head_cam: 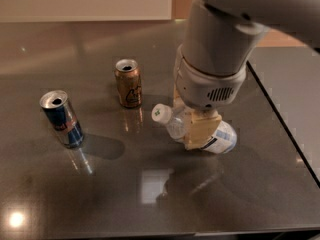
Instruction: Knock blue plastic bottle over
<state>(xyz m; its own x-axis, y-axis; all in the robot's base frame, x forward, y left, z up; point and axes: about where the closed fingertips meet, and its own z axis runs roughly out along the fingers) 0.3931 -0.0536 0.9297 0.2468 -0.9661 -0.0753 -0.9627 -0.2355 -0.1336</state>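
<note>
Dark glossy tabletop (100,194) under warm indoor light, with a robot arm bent low over a tipped bottle.

The tabletop mirrors a pale square patch and a bright glare spot near its front-left corner; a light wall (85,1) runs behind it and a dark seam bounds it on the right. The small clear, faintly bluish plastic bottle (173,125) leans steeply, white cap up-left and labelled base above the surface, its middle hidden behind the cream-coloured gripper (200,134). Whether that gripper is closed on the bottle cannot be told. The bulky grey-white arm (215,49) is cut off at the top edge. Left stand a gold-brown can (128,83) and, farther left, a blue-and-silver drink can (62,119), both upright.
</note>
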